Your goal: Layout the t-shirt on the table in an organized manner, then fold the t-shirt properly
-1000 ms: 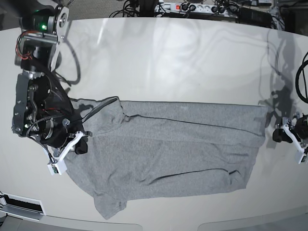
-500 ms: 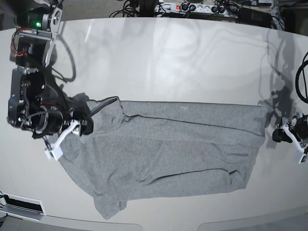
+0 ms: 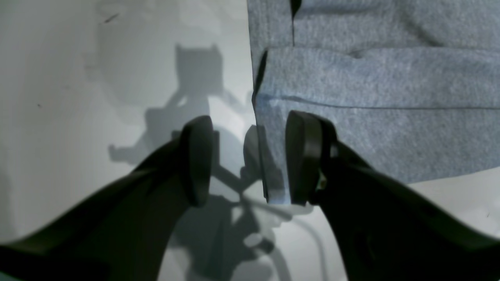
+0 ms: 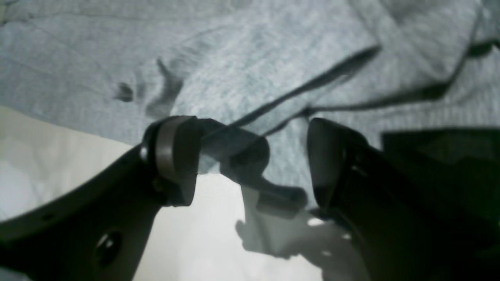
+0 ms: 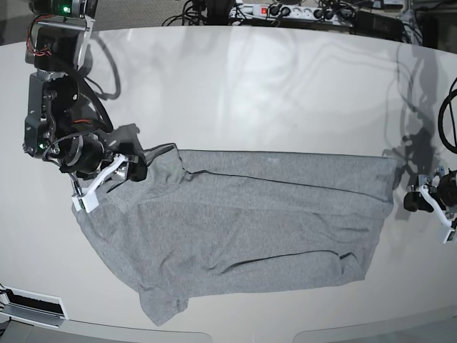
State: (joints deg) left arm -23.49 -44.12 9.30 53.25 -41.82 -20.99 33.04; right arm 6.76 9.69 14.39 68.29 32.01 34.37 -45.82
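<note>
The heather-grey t-shirt lies spread sideways on the white table, with a few creases and a sleeve pointing to the near edge. My right gripper hovers open over the shirt's left end, near the far corner. In the right wrist view its open fingers straddle the folded edge of the t-shirt and hold nothing. My left gripper stands open just off the shirt's right end. In the left wrist view the left gripper straddles the t-shirt's hem corner without pinching it.
A power strip and tangled cables lie beyond the table's far edge. More black cable hangs at the right border. A white device sits off the near-left corner.
My right arm has moved toward the far side along the shirt's left end, from its lower part to its upper corner. The left arm has stayed still.
</note>
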